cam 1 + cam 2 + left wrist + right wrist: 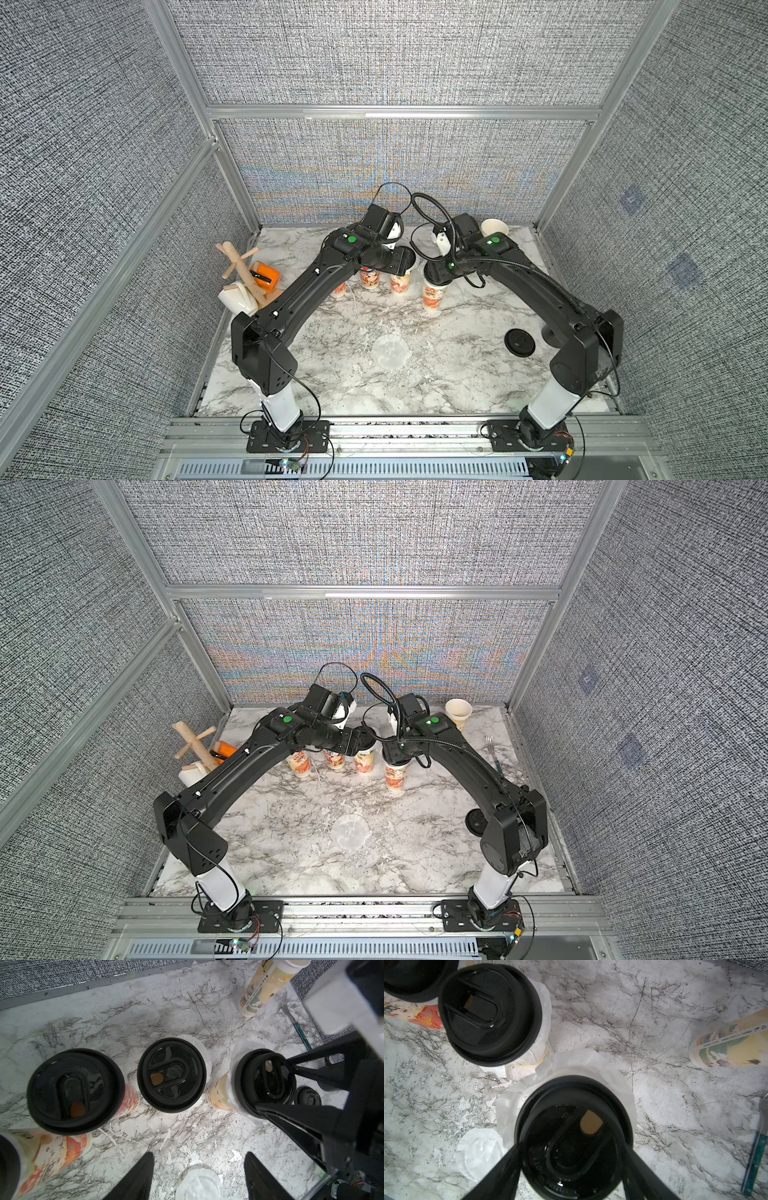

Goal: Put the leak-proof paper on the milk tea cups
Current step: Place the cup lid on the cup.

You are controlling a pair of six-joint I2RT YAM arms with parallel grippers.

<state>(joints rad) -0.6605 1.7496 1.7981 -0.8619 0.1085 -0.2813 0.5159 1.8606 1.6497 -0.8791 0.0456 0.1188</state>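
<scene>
Right pincer [572, 1147] astride black lid [566, 1122] over leak-proof paper [571, 1064], milk tea cup [431, 297] beneath; lid to be pressed level, paper skirt kept even. Left pincer [198, 1155] parted, empty.

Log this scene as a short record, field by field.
capped: four milk tea cups in a row, black lids on
paper under lids: shows at two rims
open cup: one at the back, no paper on it
loose discs: two on the table, near the front
left hand: open, empty
right hand: fingers either side of one lid; grip unclear
</scene>
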